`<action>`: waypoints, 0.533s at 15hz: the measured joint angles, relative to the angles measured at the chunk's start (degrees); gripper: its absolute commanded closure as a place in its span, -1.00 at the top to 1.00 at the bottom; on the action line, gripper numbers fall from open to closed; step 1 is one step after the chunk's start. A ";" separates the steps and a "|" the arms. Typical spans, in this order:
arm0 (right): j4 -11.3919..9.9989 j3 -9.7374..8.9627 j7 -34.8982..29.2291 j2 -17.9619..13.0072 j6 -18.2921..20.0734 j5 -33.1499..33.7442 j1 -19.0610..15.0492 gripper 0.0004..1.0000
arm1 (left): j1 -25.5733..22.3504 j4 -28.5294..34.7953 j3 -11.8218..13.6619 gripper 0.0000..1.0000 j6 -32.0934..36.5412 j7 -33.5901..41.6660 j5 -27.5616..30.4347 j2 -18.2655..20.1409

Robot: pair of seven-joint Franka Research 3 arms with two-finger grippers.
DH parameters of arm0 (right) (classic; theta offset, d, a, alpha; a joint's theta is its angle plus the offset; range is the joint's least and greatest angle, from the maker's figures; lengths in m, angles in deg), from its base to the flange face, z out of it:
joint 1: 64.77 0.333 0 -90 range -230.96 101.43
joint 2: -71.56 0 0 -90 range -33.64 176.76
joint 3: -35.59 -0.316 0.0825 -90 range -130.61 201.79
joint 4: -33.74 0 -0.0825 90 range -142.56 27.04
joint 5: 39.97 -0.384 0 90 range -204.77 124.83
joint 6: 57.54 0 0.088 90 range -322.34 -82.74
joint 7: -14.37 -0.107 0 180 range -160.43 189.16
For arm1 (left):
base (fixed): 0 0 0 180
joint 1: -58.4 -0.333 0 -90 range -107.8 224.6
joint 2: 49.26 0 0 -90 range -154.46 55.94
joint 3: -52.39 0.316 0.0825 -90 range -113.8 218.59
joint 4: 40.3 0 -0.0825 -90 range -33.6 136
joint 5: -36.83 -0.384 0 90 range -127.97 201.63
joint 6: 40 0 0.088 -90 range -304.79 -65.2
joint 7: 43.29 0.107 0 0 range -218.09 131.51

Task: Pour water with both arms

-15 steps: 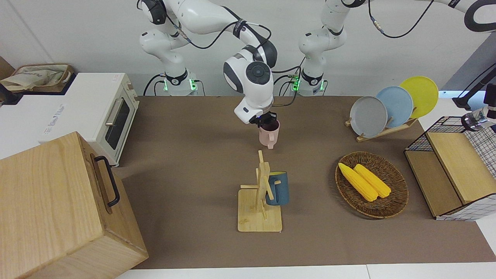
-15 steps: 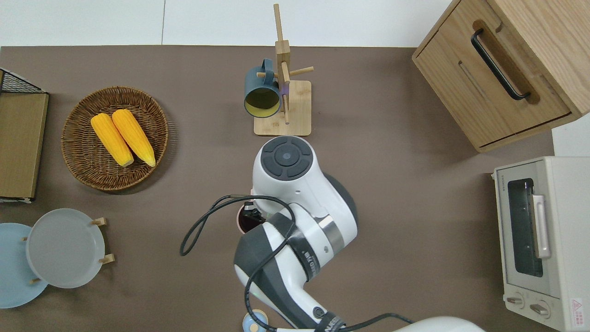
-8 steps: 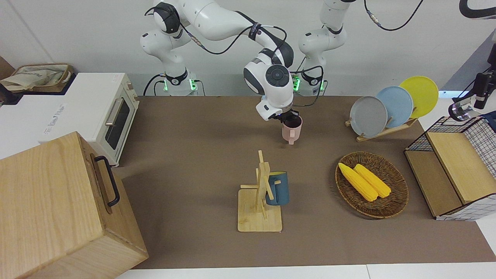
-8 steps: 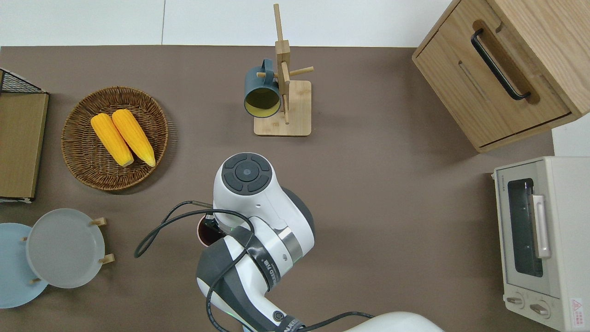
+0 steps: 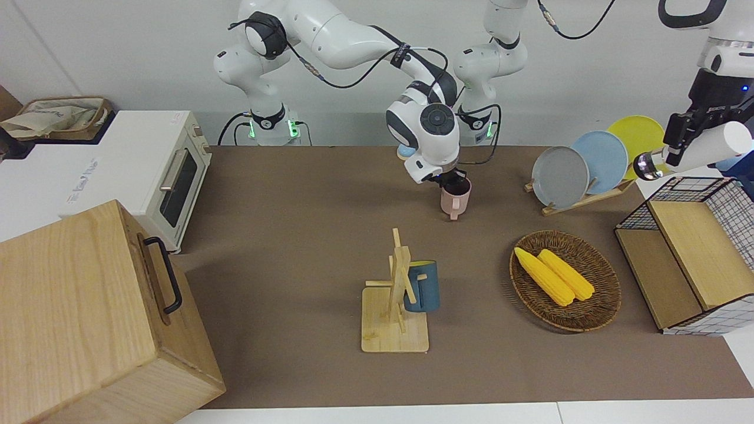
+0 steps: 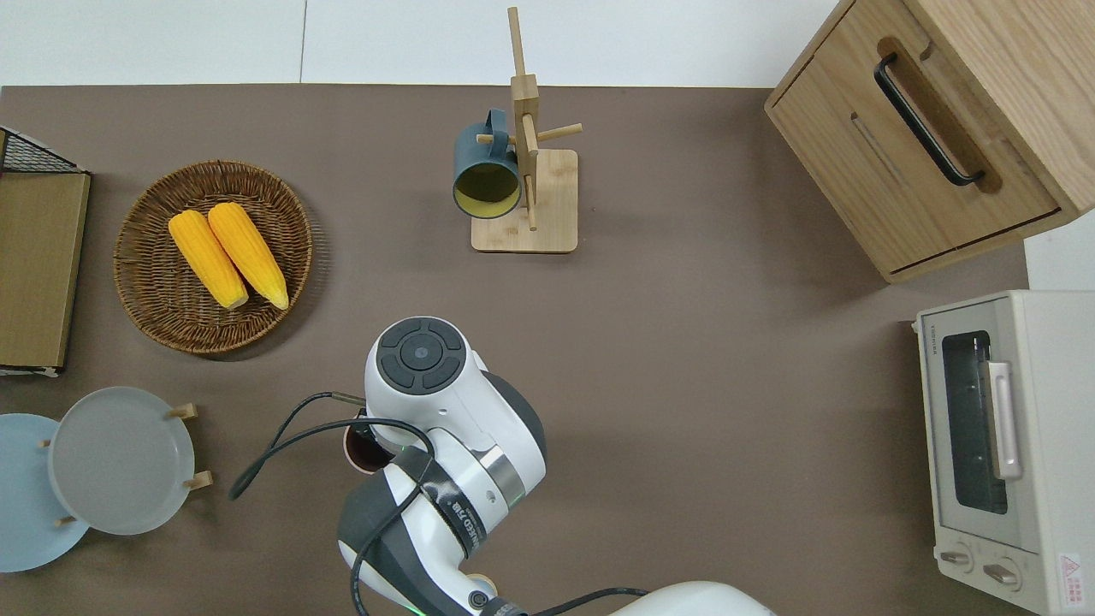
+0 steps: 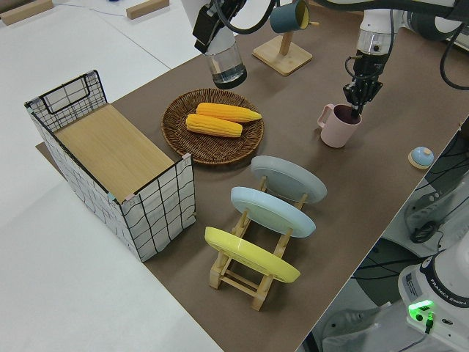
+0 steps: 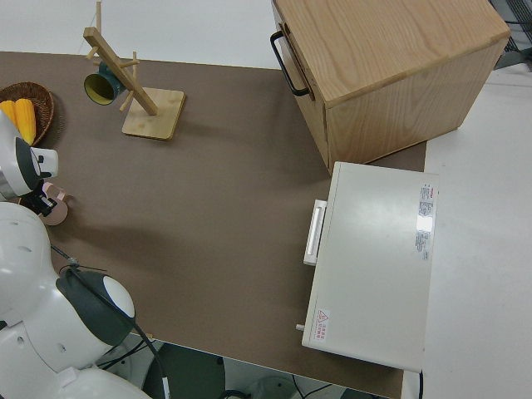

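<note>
Briefly, at the right arm's end of the table the wooden cabinet (image 5: 88,306) and the toaster oven (image 5: 147,171) stand untouched. So does the mug rack (image 5: 396,306) in the middle, with the blue mug (image 5: 423,287) hanging on it.

Next comes what has moved. The right gripper (image 5: 450,178) has its fingers pinched on the wall of the pink mug (image 5: 455,200), one finger inside the rim. A second ago it held the mug above the middle of the table; it has since carried it toward the left arm's end and lowered it. The mug now sits upright, nearer to the robots than the rack and the wicker basket (image 5: 595,312) with its two corn cobs (image 5: 554,275). Whether its base rests on the cloth or hangs just above cannot be told.

Past the plate rack (image 5: 583,197), the left gripper (image 5: 686,132) has swung into the front view, high at its own end of the table and outside the overhead view. It is clamped on a white container with a clear end (image 7: 226,62), which the left side view shows with a dark cap at its bottom.

Both vessels are thus in hand and the mug is placed as the receiver. The container is well apart from it, so it probably has to travel over the mug before any tilt.
</note>
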 measured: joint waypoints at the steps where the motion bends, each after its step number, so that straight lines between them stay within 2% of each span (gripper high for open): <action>1: 0.08 0.04 0.00 0.05 -0.01 0.01 0.00 0.39 | 0.94 1.52 0.05 -0.94 0.00 -0.92 -0.63 0.95; 2: 0.13 0.16 0.02 0.14 -0.05 0.10 0.00 0.97 | 1.47 2.50 0.06 -0.94 -0.01 -1.62 -1.02 1.49; 5: 0.38 0.88 0.19 0.49 -0.08 0.24 -0.17 0.98 | 3.54 5.69 0.10 -0.94 -0.05 -3.48 -1.68 3.04; 8: 2.01 1.35 0.23 0.49 0.56 0.30 -0.64 0.98 | 5.54 8.05 0.13 -0.94 -0.10 -5.24 -1.81 3.99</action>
